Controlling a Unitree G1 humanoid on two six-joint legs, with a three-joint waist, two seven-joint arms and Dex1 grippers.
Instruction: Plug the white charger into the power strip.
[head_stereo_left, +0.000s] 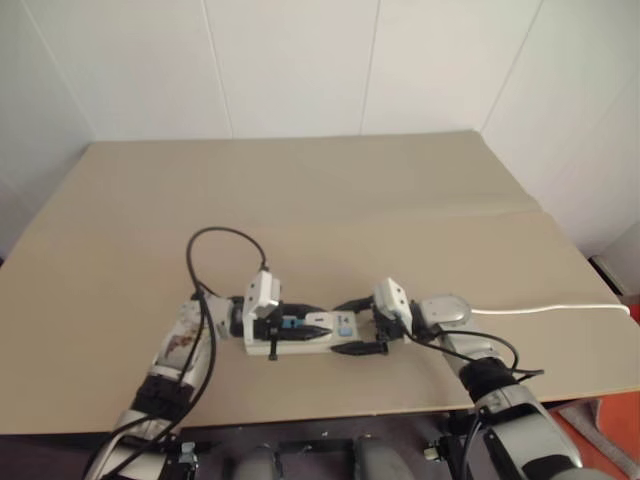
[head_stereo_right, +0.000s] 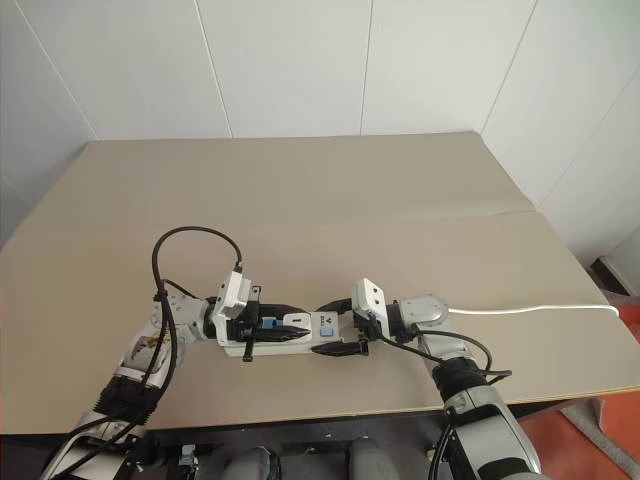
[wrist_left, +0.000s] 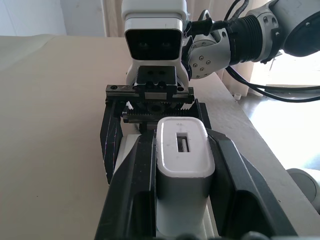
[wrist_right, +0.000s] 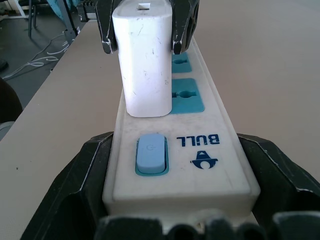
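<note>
White charger (wrist_right: 145, 60) in left gripper (wrist_right: 142, 37), atop power strip (wrist_right: 210, 150).

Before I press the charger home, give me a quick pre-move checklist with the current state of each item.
1. Left gripper shut on the white charger: ok.
2. Right gripper braces the switch end of the power strip, one finger on each long side: ok.
3. Charger stands upright on the strip, over the socket next to the switch: ok.
4. Prongs lined up with the socket holes: cannot tell, the charger body hides them.
5. Charger fully seated: cannot tell; its base looks down at the strip's face.
6. Strip lies flat on the table: ok.
</note>
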